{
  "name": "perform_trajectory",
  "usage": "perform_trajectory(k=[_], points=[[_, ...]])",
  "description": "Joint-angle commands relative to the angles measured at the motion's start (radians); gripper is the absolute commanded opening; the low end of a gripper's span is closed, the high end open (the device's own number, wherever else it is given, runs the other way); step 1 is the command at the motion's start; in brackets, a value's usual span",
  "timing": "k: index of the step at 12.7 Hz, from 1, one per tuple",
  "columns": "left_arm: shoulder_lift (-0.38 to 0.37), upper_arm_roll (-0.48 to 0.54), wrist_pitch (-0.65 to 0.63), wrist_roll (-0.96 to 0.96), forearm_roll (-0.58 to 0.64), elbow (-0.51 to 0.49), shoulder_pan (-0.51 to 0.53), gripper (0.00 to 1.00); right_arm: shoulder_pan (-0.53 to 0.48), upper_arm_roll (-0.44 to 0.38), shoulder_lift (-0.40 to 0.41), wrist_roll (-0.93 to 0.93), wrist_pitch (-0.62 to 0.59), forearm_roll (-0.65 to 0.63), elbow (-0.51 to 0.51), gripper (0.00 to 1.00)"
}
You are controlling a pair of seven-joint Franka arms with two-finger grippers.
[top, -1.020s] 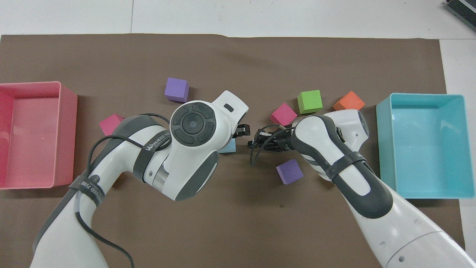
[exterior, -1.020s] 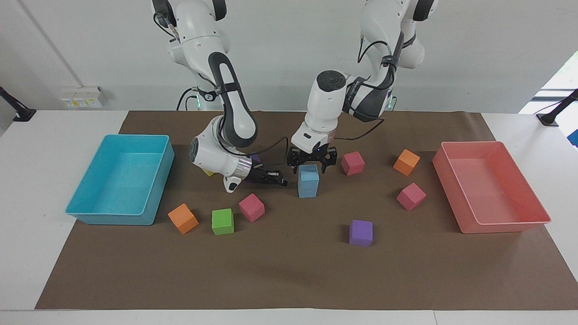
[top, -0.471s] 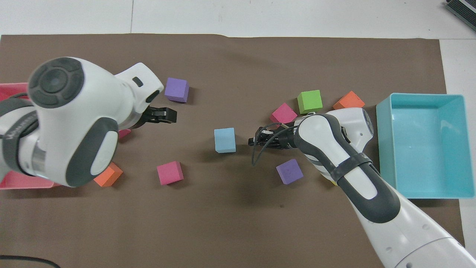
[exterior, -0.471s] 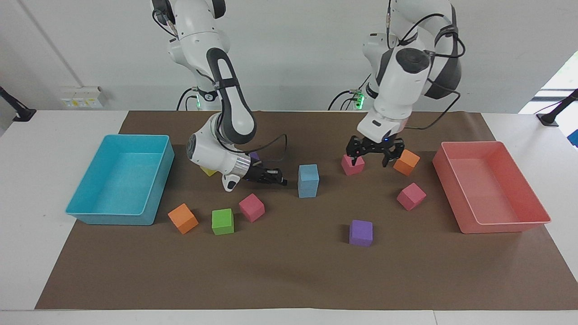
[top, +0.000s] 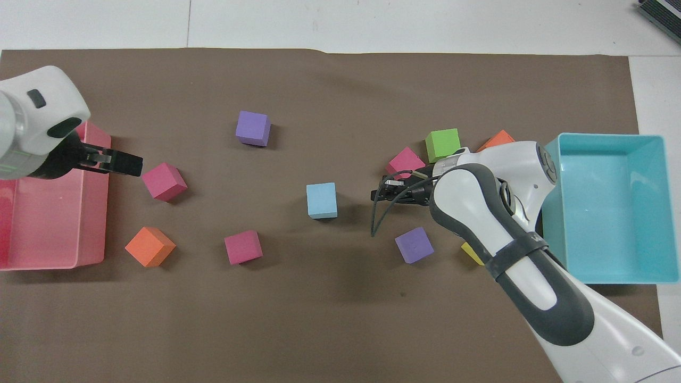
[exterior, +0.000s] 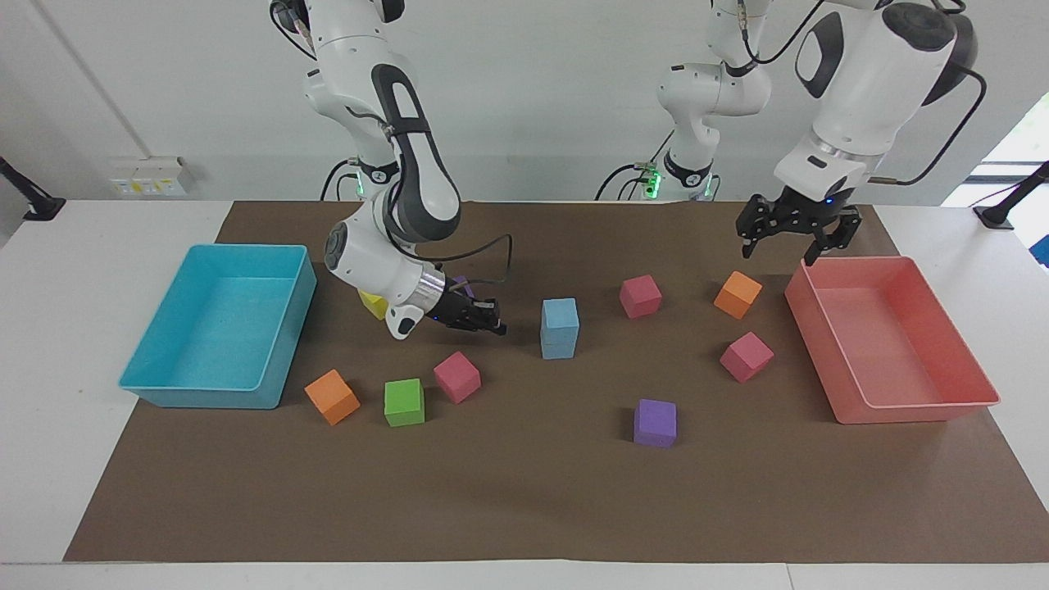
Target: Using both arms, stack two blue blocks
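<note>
The two blue blocks are stacked in the middle of the mat, the upper block [exterior: 560, 312] squarely on the lower block [exterior: 558, 347]. From overhead only the top of the stack [top: 322, 200] shows. No gripper touches the stack. My left gripper [exterior: 792, 236] is open and empty, raised over the mat by the pink tray's edge; it also shows in the overhead view [top: 123, 163]. My right gripper [exterior: 490, 320] is low over the mat beside the stack, toward the right arm's end, closed and empty; it also shows in the overhead view [top: 384, 192].
A pink tray [exterior: 918, 412] stands at the left arm's end and a turquoise tray [exterior: 205, 397] at the right arm's end. Loose cubes lie around: pink [exterior: 640, 296], orange [exterior: 737, 294], pink [exterior: 746, 356], purple [exterior: 655, 423], purple, pink [exterior: 456, 377], green [exterior: 404, 402], orange [exterior: 332, 397], yellow [exterior: 375, 305].
My left gripper has left the top of the blue stack, risen and swung away to the pink tray's edge. My right gripper has drawn back a little from the stack.
</note>
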Motion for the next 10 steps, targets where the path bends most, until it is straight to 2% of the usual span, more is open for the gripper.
perform_trajectory(k=[1, 5, 8, 10], points=[[0.021, -0.009, -0.106, 0.031, 0.001, 0.113, 0.031, 1.0, -0.046, 0.01, -0.055, 0.064, -0.006, -0.128, 0.0, 0.28], [0.053, -0.008, -0.187, 0.035, 0.004, 0.206, 0.043, 1.0, -0.096, 0.01, -0.115, 0.065, -0.045, -0.278, 0.001, 1.0], [0.003, -0.014, -0.204, 0.029, -0.001, 0.144, 0.055, 1.0, -0.116, 0.007, -0.166, 0.067, -0.114, -0.458, 0.021, 1.0], [-0.013, -0.014, -0.244, 0.031, -0.001, 0.127, 0.055, 1.0, -0.135, 0.009, -0.172, 0.077, -0.204, -0.649, 0.094, 1.0]])
